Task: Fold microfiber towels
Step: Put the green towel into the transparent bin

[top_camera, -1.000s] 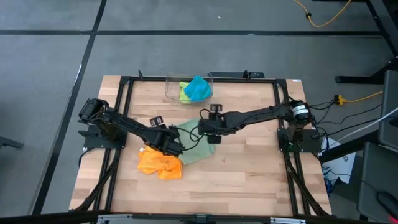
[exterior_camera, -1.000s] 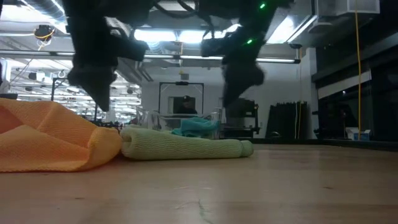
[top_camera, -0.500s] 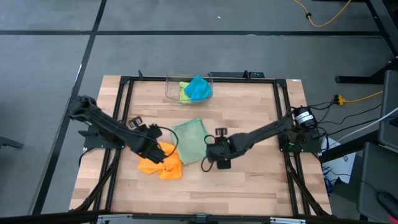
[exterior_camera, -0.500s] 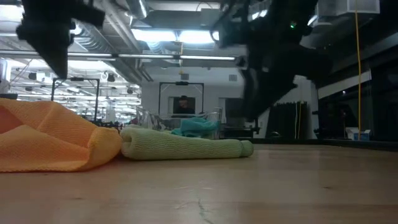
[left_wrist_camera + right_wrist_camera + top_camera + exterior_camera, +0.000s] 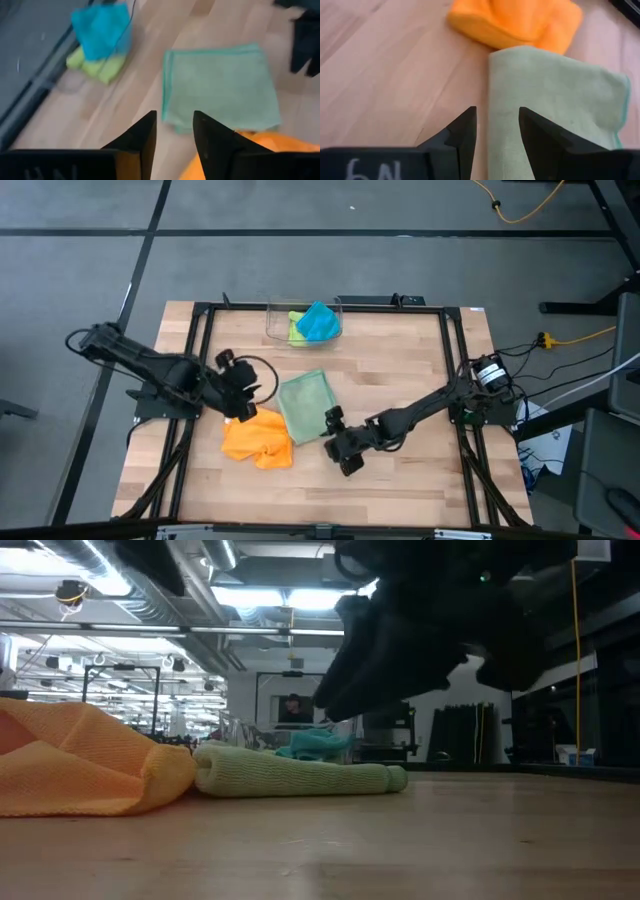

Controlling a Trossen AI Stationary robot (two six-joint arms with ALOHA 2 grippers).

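The pale sage green towel (image 5: 305, 406) lies folded flat at mid-table, and also shows in the low view (image 5: 300, 778). The orange towel (image 5: 258, 439) lies crumpled just to its left and nearer, touching its near left corner. The teal blue towel (image 5: 319, 321) rests on the lime green one (image 5: 296, 328) inside the clear bin (image 5: 275, 308) at the far edge. My left gripper (image 5: 248, 392) hovers open left of the sage towel. My right gripper (image 5: 330, 432) hovers open at the towel's near right corner. Both are empty.
Bare wooden tabletop (image 5: 400, 370) lies to the right of the towels and along the near edge. A black frame rail (image 5: 455, 380) runs along the table's sides. Cables lie on the floor at the right.
Both grippers have drawn back from the sage towel. My left gripper has gone mostly upward. My right gripper has gone from the towel's far right side toward the near edge. The sage towel lies flat and still.
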